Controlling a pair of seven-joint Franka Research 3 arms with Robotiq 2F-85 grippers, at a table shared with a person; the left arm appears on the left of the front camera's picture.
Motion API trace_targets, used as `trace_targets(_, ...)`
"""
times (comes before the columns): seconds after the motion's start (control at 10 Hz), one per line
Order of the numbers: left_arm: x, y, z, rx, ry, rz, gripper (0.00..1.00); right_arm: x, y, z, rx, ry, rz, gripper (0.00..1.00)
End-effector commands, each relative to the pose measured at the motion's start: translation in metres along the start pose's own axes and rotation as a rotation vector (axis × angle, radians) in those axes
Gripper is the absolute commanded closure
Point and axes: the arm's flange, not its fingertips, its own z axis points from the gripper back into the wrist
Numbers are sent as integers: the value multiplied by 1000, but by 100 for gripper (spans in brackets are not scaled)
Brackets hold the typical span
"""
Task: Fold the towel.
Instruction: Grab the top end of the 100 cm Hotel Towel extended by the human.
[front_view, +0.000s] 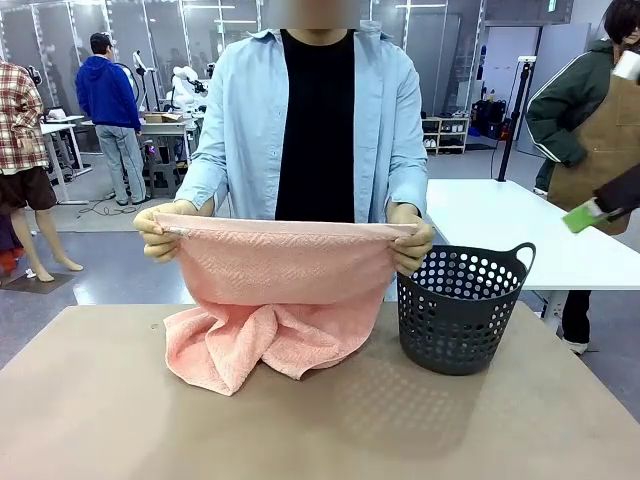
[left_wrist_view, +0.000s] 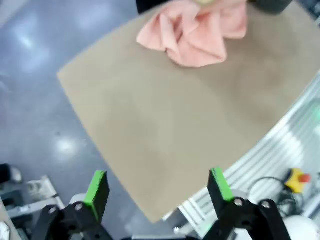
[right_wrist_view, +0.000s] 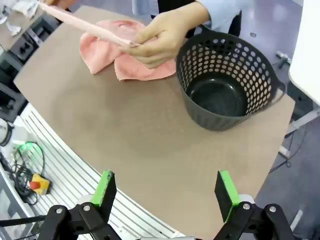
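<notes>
Towel (front_view: 285, 275): salmon-pink. Its upper hem is stretched level in the air above the far edge of the counter (front_view: 320, 420), and its lower part lies bunched in loose folds on the counter below.
Who holds it: the person at the far side pinches one top corner in one hand (front_view: 160, 232) and the opposite corner in the other hand (front_view: 412, 243).
Basket (front_view: 462, 330): dark grey and perforated. It stands upright near the far right corner of the counter, just beside the towel, and the right wrist view shows nothing inside it.
Left gripper (left_wrist_view: 157, 175): jaws wide apart and holding nothing. It hovers off the near edge of the counter, well apart from the towel.
Right gripper (right_wrist_view: 166, 176): jaws wide apart and holding nothing. It hovers off the near edge with the basket and the towel ahead of it.
Done so far: the towel looks to be out of the basket and spread along one hem. No crease or fold is laid.
Left to do: probably all of the folding. The crumpled lower half needs lifting or flattening, then the cloth has to be doubled over and set down neat.
Stage, as a judgement: very early, about at the setting-up of the first fold, with the robot taking no part.
</notes>
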Motion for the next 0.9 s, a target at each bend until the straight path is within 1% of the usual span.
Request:
trace_targets(0.0,6,6,-7,19,56,-11,0,10,0,-9,-2,22,-11,0)
trace_targets(0.1,8,8,-10,25,57,-24,0,13,-1,-11,5,12,-16,0)
trace_targets(0.2,9,8,-11,-1,32,-28,0,12,-2,-11,25,6,-20,0)
trace_targets(0.3,12,-2,-10,24,53,-43,0,12,10,-13,-1,16,21,0)
trace_targets(0.6,12,-2,-10,24,53,-43,0,12,10,-13,-1,16,21,0)
trace_targets(0.7,10,1,-12,-3,48,-57,0,12,10,-13,-1,16,21,0)
trace_targets(0.8,25,-5,8,78,64,-215,0,12,7,-12,18,17,42,0)
